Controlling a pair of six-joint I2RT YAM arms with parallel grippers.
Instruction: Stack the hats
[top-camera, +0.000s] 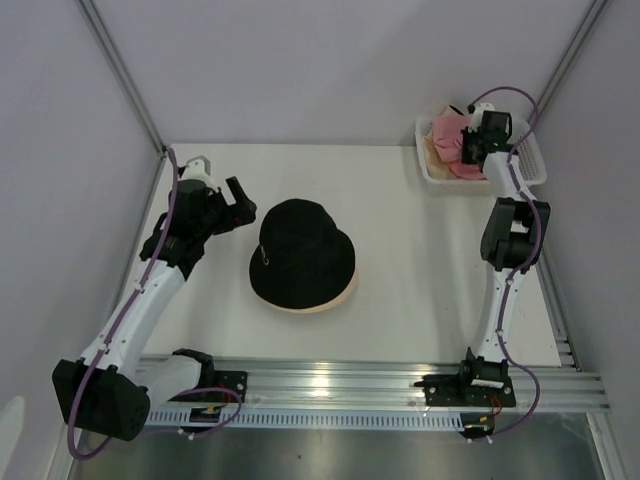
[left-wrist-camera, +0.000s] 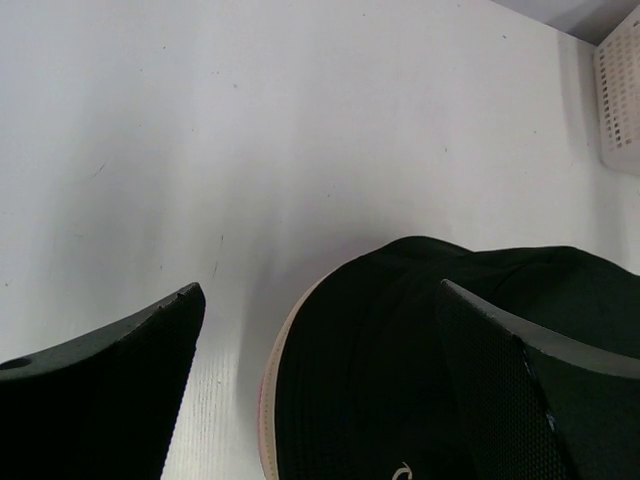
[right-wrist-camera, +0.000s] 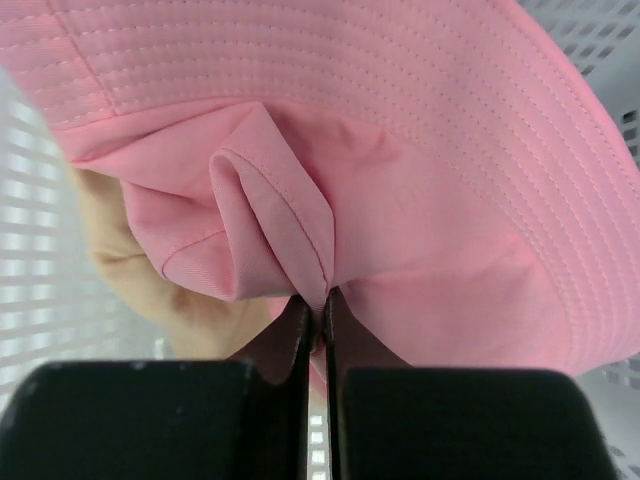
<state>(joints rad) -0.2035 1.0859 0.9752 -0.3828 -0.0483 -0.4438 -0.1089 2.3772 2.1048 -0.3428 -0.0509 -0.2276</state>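
A black hat lies mid-table on top of a pale peach hat, whose brim shows as a thin rim under it. My left gripper is open and empty, just left of the black hat. My right gripper is over the white basket at the back right. It is shut on a fold of the pink hat. A cream-beige hat lies under the pink one in the basket.
The white lattice basket stands at the table's back right corner. Grey walls close in the table on the left, back and right. A metal rail runs along the near edge.
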